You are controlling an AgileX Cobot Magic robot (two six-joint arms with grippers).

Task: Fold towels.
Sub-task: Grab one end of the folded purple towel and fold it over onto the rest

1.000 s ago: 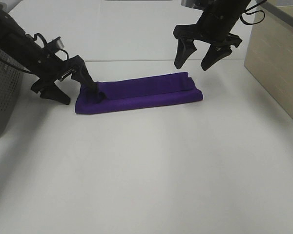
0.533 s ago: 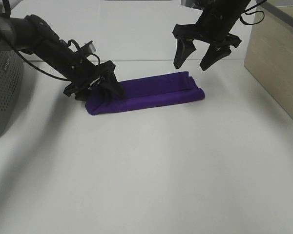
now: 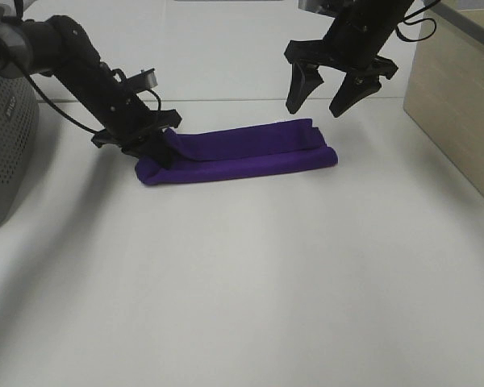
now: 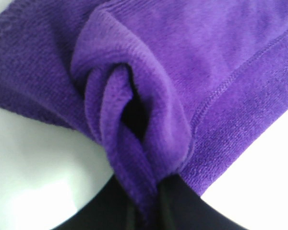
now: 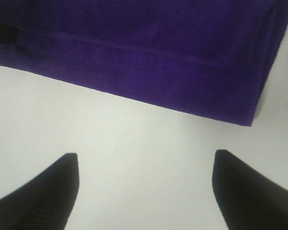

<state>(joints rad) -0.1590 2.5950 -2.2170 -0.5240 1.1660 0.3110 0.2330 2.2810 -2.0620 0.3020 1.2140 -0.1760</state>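
The purple towel [image 3: 242, 153] lies folded into a long strip across the white table, running left to right. My left gripper [image 3: 157, 145] is shut on the towel's left end, where the cloth bunches up. In the left wrist view the purple cloth [image 4: 134, 86] is pinched between the dark fingers [image 4: 149, 211]. My right gripper [image 3: 318, 102] hangs open and empty a little above the table behind the towel's right end. In the right wrist view its two fingertips [image 5: 48, 191] are spread wide, apart from the towel's edge [image 5: 149, 57].
A grey perforated basket [image 3: 4, 153] stands at the left edge. A light wooden box [image 3: 460, 97] stands at the right edge. White tabletop [image 3: 242, 282] stretches in front of the towel.
My left gripper went from beside the towel's left end onto it and closed on the cloth, shoving that end a little to the right. The right gripper has stayed put.
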